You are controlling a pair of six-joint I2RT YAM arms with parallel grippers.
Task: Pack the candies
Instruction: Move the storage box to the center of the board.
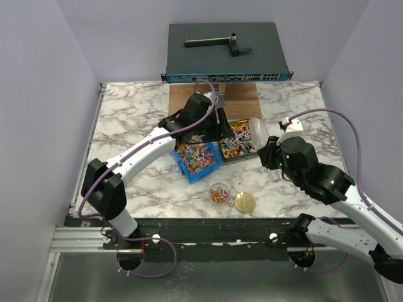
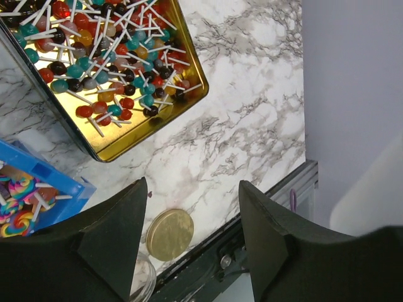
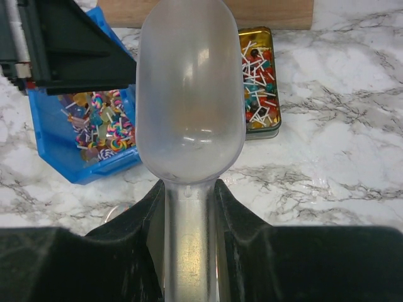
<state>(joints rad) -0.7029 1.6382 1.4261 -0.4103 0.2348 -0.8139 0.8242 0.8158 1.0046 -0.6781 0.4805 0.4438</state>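
Left gripper [image 2: 192, 189]: jaws apart, nothing between them. It hangs above the white marble-pattern table [image 2: 245, 119], close to both candy containers.

Right gripper [image 3: 189, 207]: closed on the handle of a translucent plastic scoop [image 3: 189, 94], one finger on either side. The scoop's bowl points away from the wrist towards the containers. No contents could be made out in the bowl through its frosted wall.

Task items: the candies [image 2: 107, 56] are small, round and multicoloured, on white sticks. They lie heaped in a rectangular gold metal tin [image 2: 135, 135] in the middle of the table. A second lot, with swirled multicoloured heads, fills a blue plastic bin [image 3: 53, 141] just left of the tin. The two containers sit close together; whether they touch cannot be told.

A small round clear jar [image 1: 218, 193] stands nearer the arm bases and has a few candies in it. A round gold disc lid [image 2: 169, 234] lies flat on the table just beside the jar, on its right.
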